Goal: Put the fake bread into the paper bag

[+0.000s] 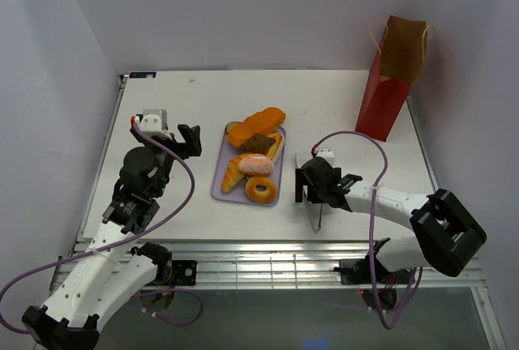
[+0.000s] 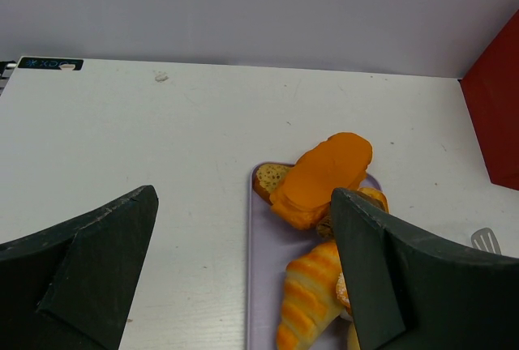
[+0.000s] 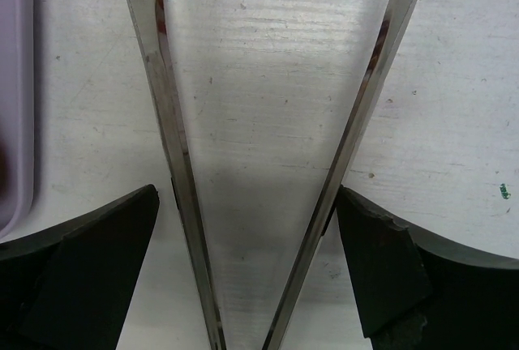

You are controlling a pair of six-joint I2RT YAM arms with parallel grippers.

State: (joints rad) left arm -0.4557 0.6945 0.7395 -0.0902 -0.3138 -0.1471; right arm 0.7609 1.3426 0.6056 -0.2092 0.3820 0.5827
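Nearest the lens, the left gripper (image 2: 243, 198) shows two dark fingers (image 2: 89, 273) standing wide apart, with nothing between them but bare white table (image 2: 122, 123) and, at the right, part of the bread tray. Ahead of those fingers and to their right lies the flat lavender tray (image 2: 253, 285), and on it the fake bread (image 1: 253, 160). A long orange-brown loaf (image 2: 324, 176) lies at the far end and a striped croissant (image 2: 308, 305) nearer the gripper. The overhead view adds a dark brown piece (image 1: 259, 142), a pink-frosted donut (image 1: 256, 164) and a tan ring donut (image 1: 261, 189). Every pastry I can make out sits on the tray, so by my reading nothing has gone into the bag and the whole job is left.

Just right of the tray, the right gripper (image 1: 312, 184) hangs low over the thin metal tongs (image 3: 170, 147), which lie on the table. Its jaws are spread, one outside each blade and right at the metal (the blades are splayed, so no squeeze shows). Taking up the tongs looks like the step in hand.

Far beyond that gripper and off to its right, well apart from the tray, stands the tall red-and-kraft paper bag (image 1: 393, 83), upright near the back corner, its mouth seemingly open upward. Nothing stands on the table between tray and bag; the bag's height and narrow mouth look like the main hindrance
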